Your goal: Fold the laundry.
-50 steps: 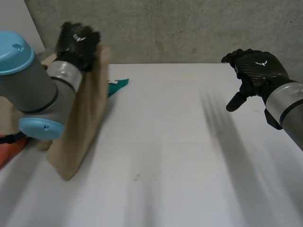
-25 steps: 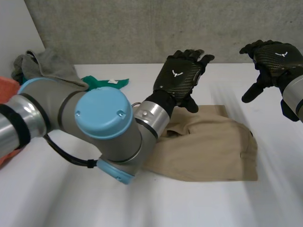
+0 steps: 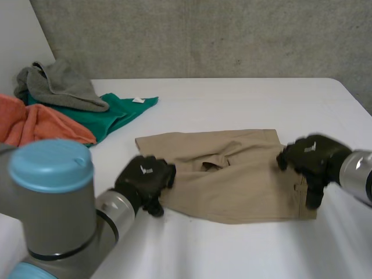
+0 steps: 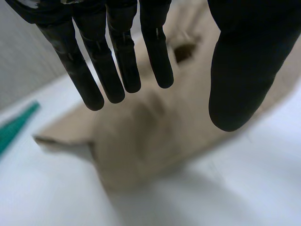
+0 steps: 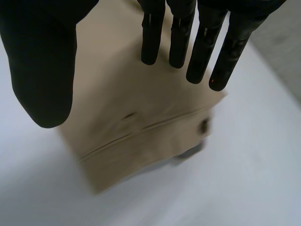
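Note:
A tan garment (image 3: 244,180) lies spread flat on the white table (image 3: 232,250), near its middle. My left hand (image 3: 144,181) is low at the garment's left end. In the left wrist view its straight fingers (image 4: 117,70) and thumb stand apart above the tan cloth (image 4: 150,141), holding nothing. My right hand (image 3: 308,160) hovers at the garment's right edge. In the right wrist view the right hand (image 5: 42,70) is open, its fingers straight over the tan cloth (image 5: 131,122) near a seam and a button.
Other laundry is piled at the back left: a grey cloth (image 3: 58,84) on top, a green one (image 3: 119,113) under it, an orange one (image 3: 35,125) at the table's left edge. A concrete wall (image 3: 232,35) runs behind the table.
The left hand carried the tan garment from the left, laid it on the table and let go. Both hands have since dropped to the garment's two ends.

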Available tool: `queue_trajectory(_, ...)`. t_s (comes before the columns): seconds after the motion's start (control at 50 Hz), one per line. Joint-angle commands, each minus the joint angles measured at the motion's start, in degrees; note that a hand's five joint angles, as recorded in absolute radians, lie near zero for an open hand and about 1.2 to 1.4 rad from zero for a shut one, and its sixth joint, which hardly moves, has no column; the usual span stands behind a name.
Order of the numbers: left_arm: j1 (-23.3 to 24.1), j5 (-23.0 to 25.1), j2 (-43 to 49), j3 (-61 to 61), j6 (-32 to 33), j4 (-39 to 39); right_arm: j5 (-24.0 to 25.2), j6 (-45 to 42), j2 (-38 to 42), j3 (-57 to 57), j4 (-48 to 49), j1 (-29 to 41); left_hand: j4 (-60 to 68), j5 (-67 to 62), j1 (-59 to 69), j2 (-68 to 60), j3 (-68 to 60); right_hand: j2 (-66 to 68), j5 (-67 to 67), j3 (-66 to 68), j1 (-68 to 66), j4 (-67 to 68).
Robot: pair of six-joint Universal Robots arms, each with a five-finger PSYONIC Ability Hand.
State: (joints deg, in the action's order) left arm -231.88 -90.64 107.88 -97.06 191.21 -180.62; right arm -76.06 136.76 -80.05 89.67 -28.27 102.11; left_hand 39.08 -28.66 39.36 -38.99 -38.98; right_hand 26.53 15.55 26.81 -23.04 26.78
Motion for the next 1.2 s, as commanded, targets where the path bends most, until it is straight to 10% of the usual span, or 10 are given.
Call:
queue_trajectory(0.02, -0.15, 0.11, 6.99, 1.52, 3.02, -1.4, 0.13, -0.61, 0.16, 9.11, 4.18, -0.33, -1.25, 0.84, -1.54, 1.17, 1.16, 6.93, 7.92, 6.65, -10.43, 6.68)
queue_trajectory(0.64, -2.78, -0.15, 23.6, 16.64, 17.97, -17.31, 0.04, 0.09, 12.2, 14.13, 37.14, -1.39, -1.12, 0.7, -1.41, 1.04, 1.03, -0.47, 0.51, -0.75, -3.03, -0.72)
queue_trajectory(0.86, -2.96, 0.02, 28.17, 20.5, 24.56, -24.07, -0.31, 0.17, 15.89, 11.23, 41.72, -1.12, 26.93, -27.35, 26.65, -27.02, -27.03, 53.44, 54.42, 53.16, -56.94, 53.19)
queue_trajectory(1.04, -6.39, -0.33, 26.95, 23.06, 25.26, -23.73, -1.37, 0.62, 12.13, 5.97, 36.56, -1.12, 40.92, -41.34, 40.64, -41.01, -41.02, 53.47, 54.45, 53.19, -56.96, 53.22)
queue_trajectory(1.2, -6.74, 0.2, 5.62, 18.05, 18.95, -8.91, -1.02, 1.14, 3.86, -4.31, 13.81, -2.17, 40.92, -41.34, 40.64, -41.01, -41.02, 53.47, 54.45, 53.19, -56.96, 53.22)
